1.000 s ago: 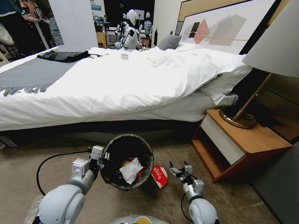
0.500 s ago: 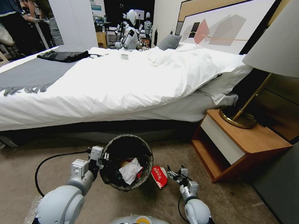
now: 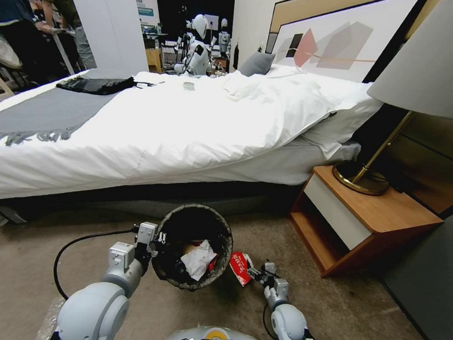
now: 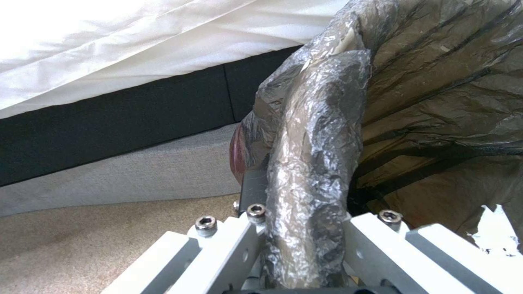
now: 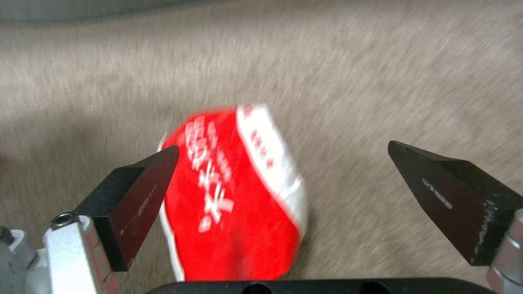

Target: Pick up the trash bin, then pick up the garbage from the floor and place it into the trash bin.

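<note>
So the right gripper [image 3: 255, 273] has slid in toward the robot's left since a second ago, and it's still coming down above the red-and-white paper cup [image 3: 241, 267] on the carpet [image 3: 24, 273]. From the right wrist view the fingers [image 5: 136, 196] are spread wide, one pad over the cup's [image 5: 234, 200] edge and the other well off to the side, so nothing's grabbed yet. The cup is lying flat and crushed, just beside the trash bin [image 3: 196, 215] on the robot's right side.

Left gripper [image 3: 157, 236] hasn't budged, clamped onto the bin's rim. The left wrist view shows the crinkly bag liner [image 4: 316, 163] pinched between its fingers [image 4: 381, 245]. The bin sits in front of the bed [image 3: 161, 126], tipped a bit toward the robot, with a white tissue wad [image 3: 198, 258] and other bits already inside. A nightstand [image 3: 360, 220] with a lamp [image 3: 433, 77] stands off to the right.
</note>
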Tool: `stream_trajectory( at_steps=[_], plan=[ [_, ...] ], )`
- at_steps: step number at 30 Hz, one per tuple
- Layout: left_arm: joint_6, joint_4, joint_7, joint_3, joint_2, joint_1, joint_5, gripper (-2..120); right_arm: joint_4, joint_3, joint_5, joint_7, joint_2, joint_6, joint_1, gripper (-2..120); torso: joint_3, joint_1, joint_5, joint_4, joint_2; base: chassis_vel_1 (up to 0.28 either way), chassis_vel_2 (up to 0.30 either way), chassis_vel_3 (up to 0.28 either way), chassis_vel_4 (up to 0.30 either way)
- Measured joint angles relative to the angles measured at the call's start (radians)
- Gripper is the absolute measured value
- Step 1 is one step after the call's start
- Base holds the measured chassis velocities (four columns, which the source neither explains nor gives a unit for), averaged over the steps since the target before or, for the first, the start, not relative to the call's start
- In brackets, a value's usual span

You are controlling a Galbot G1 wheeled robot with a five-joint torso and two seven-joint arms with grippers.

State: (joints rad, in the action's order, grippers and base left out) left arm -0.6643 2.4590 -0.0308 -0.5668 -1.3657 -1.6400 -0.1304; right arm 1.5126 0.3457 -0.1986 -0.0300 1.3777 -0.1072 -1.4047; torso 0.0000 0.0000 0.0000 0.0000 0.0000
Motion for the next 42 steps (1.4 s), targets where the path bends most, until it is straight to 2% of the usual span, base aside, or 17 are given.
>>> stream_trajectory(
  at_steps=[26, 39, 42],
  plan=[
    [0.004, -0.016, -0.001, 0.007, -0.002, 0.007, 0.005, 1, -0.249, -0.017, 0.056, -0.02, 0.067, 0.024, 0.165, 100, 0.0, 0.0, 0.0, 0.0, 0.0, 0.0, 0.0, 0.0, 0.0],
    [0.006, -0.02, -0.002, 0.007, -0.002, 0.007, 0.005, 1, -0.317, -0.017, 0.064, -0.017, 0.078, 0.03, 0.203, 100, 0.0, 0.0, -0.0001, 0.0, 0.0, 0.0, 0.0, 0.0, 0.0],
    [0.007, -0.02, -0.002, 0.007, -0.002, 0.007, 0.005, 1, -0.337, -0.021, 0.067, -0.006, 0.081, 0.042, 0.209, 92, 0.0, 0.0, 0.0003, 0.0001, 0.0, 0.0, 0.0, 0.0, 0.0]
  ],
)
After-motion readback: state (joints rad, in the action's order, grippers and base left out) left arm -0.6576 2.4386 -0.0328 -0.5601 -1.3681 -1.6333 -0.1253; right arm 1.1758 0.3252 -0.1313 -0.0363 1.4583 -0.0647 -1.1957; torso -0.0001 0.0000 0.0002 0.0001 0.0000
